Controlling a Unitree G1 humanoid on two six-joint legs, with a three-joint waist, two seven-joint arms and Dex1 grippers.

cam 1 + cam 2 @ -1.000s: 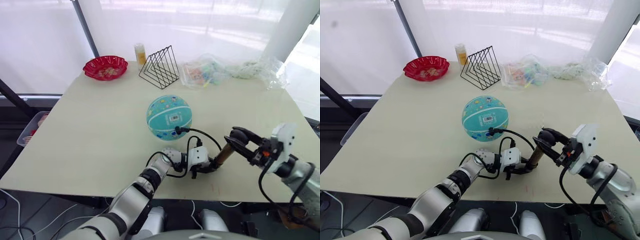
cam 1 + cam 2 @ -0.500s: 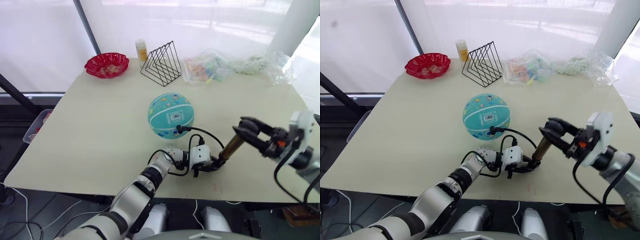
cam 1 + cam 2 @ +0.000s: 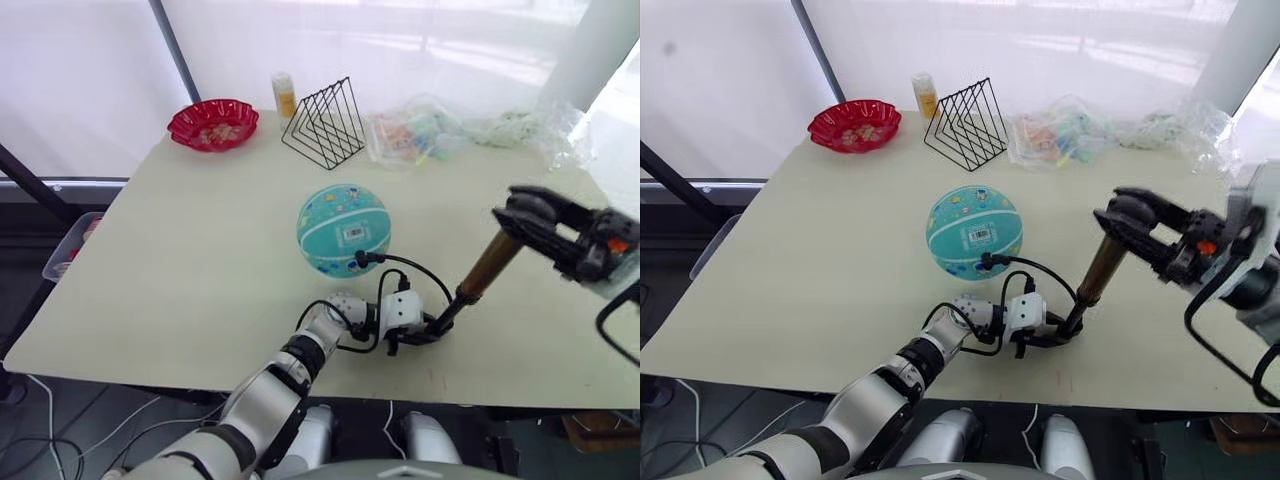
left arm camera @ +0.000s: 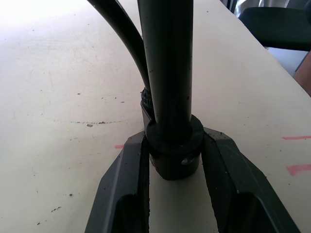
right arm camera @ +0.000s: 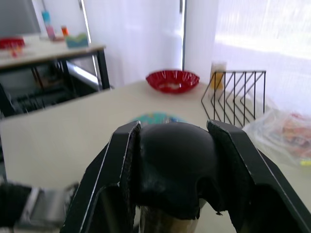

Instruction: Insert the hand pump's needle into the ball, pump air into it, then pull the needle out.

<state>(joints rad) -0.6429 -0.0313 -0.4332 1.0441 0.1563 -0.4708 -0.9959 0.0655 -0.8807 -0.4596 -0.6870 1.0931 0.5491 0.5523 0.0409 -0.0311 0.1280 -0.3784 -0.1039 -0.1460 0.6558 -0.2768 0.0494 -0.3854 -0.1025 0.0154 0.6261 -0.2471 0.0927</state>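
Wire rack (image 3: 322, 123) and red dish (image 3: 212, 123) stand beyond the ball (image 3: 342, 229).

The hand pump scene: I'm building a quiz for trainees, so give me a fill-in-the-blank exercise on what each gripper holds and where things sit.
1. The left gripper is shut on the hand pump's ____ end.
2. The right gripper is shut on the pump's black ____.
3. The hose runs from the pump to the ____ ball.
4. The red dish sits beside the black wire ____.

Missing words: bottom; handle; teal; rack
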